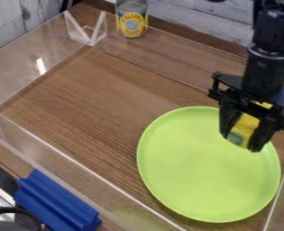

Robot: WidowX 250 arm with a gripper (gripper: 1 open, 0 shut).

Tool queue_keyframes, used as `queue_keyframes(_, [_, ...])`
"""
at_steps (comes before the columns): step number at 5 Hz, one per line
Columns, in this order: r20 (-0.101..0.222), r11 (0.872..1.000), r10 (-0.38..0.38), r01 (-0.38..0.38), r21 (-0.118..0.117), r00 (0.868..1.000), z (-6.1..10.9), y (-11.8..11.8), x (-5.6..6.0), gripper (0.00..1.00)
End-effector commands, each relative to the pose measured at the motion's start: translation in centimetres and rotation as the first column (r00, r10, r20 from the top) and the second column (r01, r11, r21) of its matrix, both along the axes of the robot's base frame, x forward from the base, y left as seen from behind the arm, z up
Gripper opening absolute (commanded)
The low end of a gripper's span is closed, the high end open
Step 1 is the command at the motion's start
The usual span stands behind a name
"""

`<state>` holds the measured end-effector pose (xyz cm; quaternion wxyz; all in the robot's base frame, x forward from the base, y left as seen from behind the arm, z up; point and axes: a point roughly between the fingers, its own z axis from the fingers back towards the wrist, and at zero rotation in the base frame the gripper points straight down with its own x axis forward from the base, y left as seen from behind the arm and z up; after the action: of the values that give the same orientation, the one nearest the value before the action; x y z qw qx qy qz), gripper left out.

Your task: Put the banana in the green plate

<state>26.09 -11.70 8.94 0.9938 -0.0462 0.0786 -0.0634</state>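
Note:
The green plate lies flat on the wooden table at the right front, large and round with a shallow rim. My gripper hangs from the black arm over the plate's right part, its two black fingers shut on the banana. The banana is a short yellow piece with a green end showing at its bottom, held between the fingers a little above the plate's surface. Part of the banana is hidden by the fingers.
A can with a yellow label stands at the back of the table next to a clear angled stand. A clear wall borders the left side. A blue object lies at the front left.

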Motion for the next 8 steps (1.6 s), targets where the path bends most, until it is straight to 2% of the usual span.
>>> queue_keyframes(1, [0.055,1.000,-0.009,0.011,-0.030,0.998,1.3,-0.4,1.1,0.00])
queue_keyframes(6, [0.043,0.995,-0.079,0.081,-0.052,0.996,1.3,-1.1,1.0,0.00])
queue_keyframes(7, [0.038,0.997,-0.059,0.061,-0.050,0.998,1.1,-0.4,-0.9,0.00])
queue_keyframes(8, [0.044,0.997,-0.049,0.051,-0.053,0.998,-0.1,0.2,-2.7,0.00])
